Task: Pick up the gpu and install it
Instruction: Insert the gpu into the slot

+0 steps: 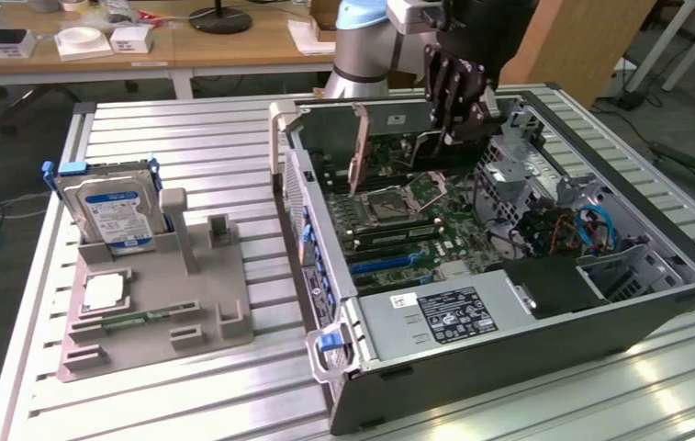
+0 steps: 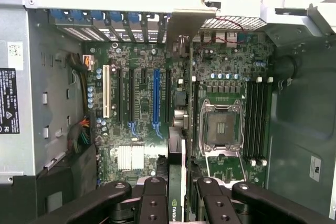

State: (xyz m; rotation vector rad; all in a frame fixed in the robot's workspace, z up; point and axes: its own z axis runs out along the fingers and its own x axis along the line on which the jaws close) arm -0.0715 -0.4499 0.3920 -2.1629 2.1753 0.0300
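Observation:
The gpu point(image 1: 394, 147), a green card with a dark face and a long silver end bracket point(image 2: 184, 24), hangs on edge inside the open computer case point(image 1: 641, 303). My gripper point(image 1: 460, 96) is shut on it from above. In the wrist view the card's thin edge point(image 2: 177, 153) runs between my black fingers point(image 2: 154, 203), above the motherboard point(image 2: 142, 77). It lines up beside the blue expansion slot point(image 2: 156, 98), bracket toward the case's rear openings. Whether the card touches a slot I cannot tell.
A grey fixture point(image 1: 200, 322) at the exterior view's left holds a silver hard drive with a blue label point(image 1: 108, 211) and a CPU chip point(image 1: 105, 292). The case holds a power supply point(image 1: 445, 317), a CPU socket point(image 2: 221, 127) and RAM slots point(image 2: 257, 114).

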